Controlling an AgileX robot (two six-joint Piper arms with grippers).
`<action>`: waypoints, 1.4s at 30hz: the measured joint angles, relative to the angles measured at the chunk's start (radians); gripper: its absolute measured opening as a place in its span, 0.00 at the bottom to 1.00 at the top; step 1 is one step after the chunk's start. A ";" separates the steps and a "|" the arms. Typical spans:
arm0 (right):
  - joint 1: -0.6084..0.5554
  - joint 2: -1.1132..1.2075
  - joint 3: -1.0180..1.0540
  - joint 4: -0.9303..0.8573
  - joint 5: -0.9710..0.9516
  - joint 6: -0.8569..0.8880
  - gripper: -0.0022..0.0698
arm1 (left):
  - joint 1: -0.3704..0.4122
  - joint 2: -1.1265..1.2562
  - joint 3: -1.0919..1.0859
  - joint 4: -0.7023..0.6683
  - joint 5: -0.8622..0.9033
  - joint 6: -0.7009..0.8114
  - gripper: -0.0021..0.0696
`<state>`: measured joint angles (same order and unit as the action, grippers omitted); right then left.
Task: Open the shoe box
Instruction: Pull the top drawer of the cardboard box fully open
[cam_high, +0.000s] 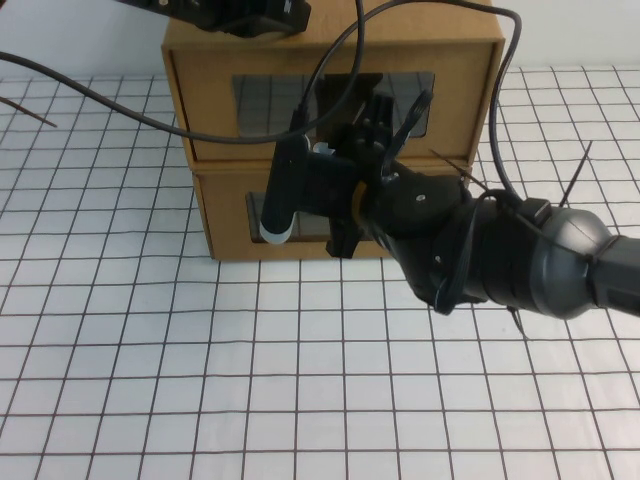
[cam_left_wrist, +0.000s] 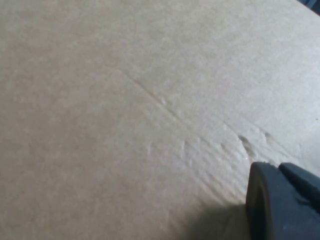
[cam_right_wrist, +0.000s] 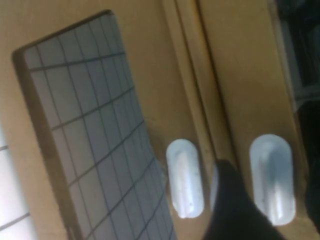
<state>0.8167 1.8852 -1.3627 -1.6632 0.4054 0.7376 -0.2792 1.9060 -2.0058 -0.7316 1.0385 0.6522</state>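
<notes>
The right pincer (cam_high: 388, 112) stands parted at the front of the shoe box (cam_high: 210, 90), gripping nothing. One dark, tapered fingertip (cam_right_wrist: 231, 205) shows between two smooth, rounded white pull tabs (cam_right_wrist: 184, 186). Beside them a glossy rectangular window (cam_right_wrist: 85, 125) mirrors the grid. The box is matte brown cardboard, two stacked drawers, at the far middle of the white, squared table (cam_high: 300, 380). The left pincer (cam_high: 250, 14) hangs close over the box's faintly dented top; how wide it stands I cannot tell
</notes>
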 joint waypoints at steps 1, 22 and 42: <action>0.000 0.004 -0.002 -0.001 0.000 0.000 0.43 | 0.000 0.000 0.000 0.000 0.000 0.000 0.03; 0.028 -0.011 -0.002 0.026 0.022 0.000 0.43 | 0.000 -0.002 0.000 -0.005 0.012 0.000 0.03; 0.018 0.025 -0.004 -0.002 0.038 -0.002 0.40 | 0.000 -0.003 0.000 -0.007 0.035 0.000 0.03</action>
<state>0.8345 1.9102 -1.3666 -1.6649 0.4433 0.7358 -0.2792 1.9033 -2.0058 -0.7390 1.0739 0.6522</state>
